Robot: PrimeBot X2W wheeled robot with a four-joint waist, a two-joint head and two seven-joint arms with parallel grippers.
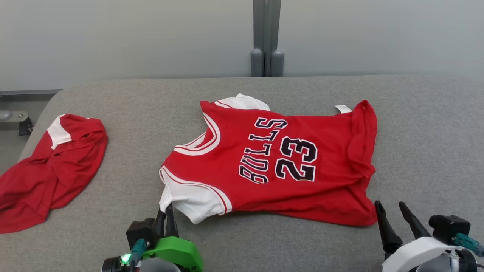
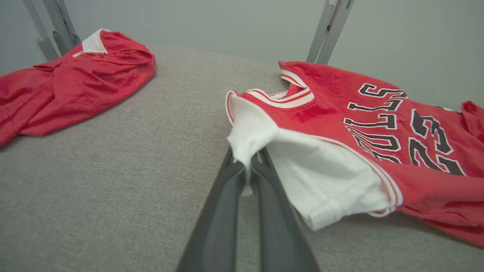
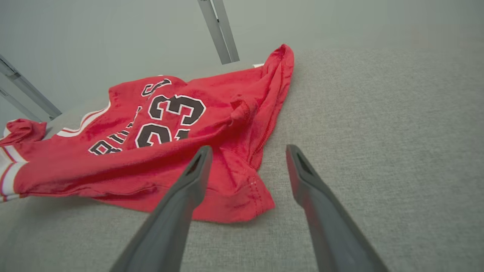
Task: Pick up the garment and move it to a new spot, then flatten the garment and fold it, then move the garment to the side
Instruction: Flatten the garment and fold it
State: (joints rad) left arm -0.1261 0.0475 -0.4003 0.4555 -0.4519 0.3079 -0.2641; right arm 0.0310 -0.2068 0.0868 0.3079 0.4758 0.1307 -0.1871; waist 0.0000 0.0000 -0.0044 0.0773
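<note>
Red jersey [image 1: 272, 162] lies in the middle of the table [image 1: 416, 151], long axis crosswise: collar to the left, hem to the right. Left pincer [image 1: 167, 210] pressed together on its near white sleeve [image 2: 302, 177]. Right pincer [image 1: 389, 206] spread, empty, just beside the near hem corner [image 3: 245, 204], which lies slightly to its left. Second red garment [image 1: 53, 170] far left.

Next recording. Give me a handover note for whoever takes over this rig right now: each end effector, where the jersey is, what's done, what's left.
Left end effector: shut on the edge of the white sleeve of the jersey.
Right end effector: open, holding nothing, beside the near hem corner.
The jersey lies mid-way across the grey surface, print up, hem side rumpled. A second red garment lies apart at the left.
Done: sleeve grasped. Whether the first move is finished, I cannot tell.
Left: flatten, fold, move aside.
</note>
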